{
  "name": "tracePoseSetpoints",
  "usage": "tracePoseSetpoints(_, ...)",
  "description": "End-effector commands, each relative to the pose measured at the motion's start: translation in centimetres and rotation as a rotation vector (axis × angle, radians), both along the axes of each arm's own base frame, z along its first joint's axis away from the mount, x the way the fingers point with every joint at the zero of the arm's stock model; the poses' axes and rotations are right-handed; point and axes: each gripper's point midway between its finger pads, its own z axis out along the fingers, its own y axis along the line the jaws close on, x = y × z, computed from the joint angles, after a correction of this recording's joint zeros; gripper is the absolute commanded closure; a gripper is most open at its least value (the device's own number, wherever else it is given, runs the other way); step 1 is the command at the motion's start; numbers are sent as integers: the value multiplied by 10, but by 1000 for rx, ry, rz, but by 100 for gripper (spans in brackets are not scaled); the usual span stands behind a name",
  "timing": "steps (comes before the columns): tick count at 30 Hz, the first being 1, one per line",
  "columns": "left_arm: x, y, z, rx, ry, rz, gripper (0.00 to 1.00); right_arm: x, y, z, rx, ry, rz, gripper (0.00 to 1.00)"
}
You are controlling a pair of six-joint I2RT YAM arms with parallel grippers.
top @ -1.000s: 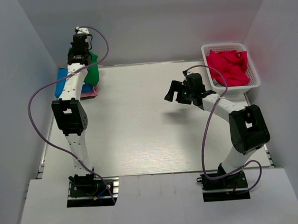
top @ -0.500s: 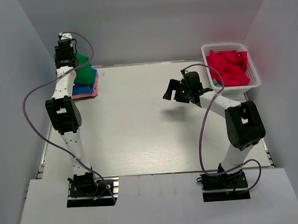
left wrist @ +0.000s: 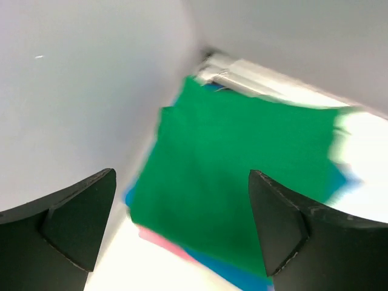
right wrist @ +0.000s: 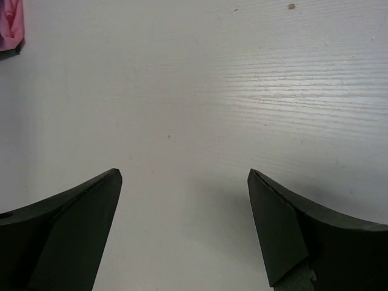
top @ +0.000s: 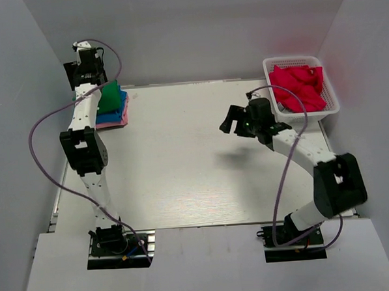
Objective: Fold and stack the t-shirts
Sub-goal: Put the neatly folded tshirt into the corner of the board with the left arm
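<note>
Looking down from the top camera, I see the folded stack at the far left corner of the table. The green t-shirt lies on top, the blue t-shirt under it, and the pink t-shirt at the bottom. An edge of the pink one shows on the side toward the table's middle.

My left gripper hangs above that same corner of the table, over the back of the stack and close to the side wall. Its wrist view is a little blurred. There the left gripper has its fingers spread wide with nothing between them. The green t-shirt lies flat below, clear of both.

My right gripper is raised over the right half of the table, with its shadow on the surface beneath. Through its own camera the right gripper is spread wide and empty over bare tabletop. A corner of the pink t-shirt is just in view.

The red t-shirt lies bunched and unfolded in the white basket at the table's far right corner. I cannot tell whether more than one shirt is in there.
</note>
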Motion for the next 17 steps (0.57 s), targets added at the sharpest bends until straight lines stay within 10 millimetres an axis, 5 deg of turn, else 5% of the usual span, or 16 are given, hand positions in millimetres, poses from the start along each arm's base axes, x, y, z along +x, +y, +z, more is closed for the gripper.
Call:
tracePoseSetpoints(1, -56, -69, 90, -265, -192, -36, 0, -12, -11, 27, 28, -84, -54, 10)
tracePoseSetpoints(6, -132, -195, 57, -590, -162, -341, 0, -58, -31, 23, 47, -78, -90, 10)
tracePoseSetpoints(8, -182, -251, 30, -704, -135, -470, 0, -76, -40, 12, 39, -50, -98, 10)
tracePoseSetpoints(9, -213, -264, -23, -741, -31, -475, 0, -89, -45, 0, 39, -33, -93, 10)
tracePoseSetpoints(11, -248, -303, -23, -826, -52, -600, 0, -103, -48, 0, 59, -28, -93, 10)
tracePoseSetpoints(12, -263, -307, -42, -825, -4, -608, 0, -117, -52, -8, 60, -40, -83, 10)
tracePoseSetpoints(17, -294, -295, -62, -752, 39, -490, 0, -139, -61, -18, 66, -92, -62, 10)
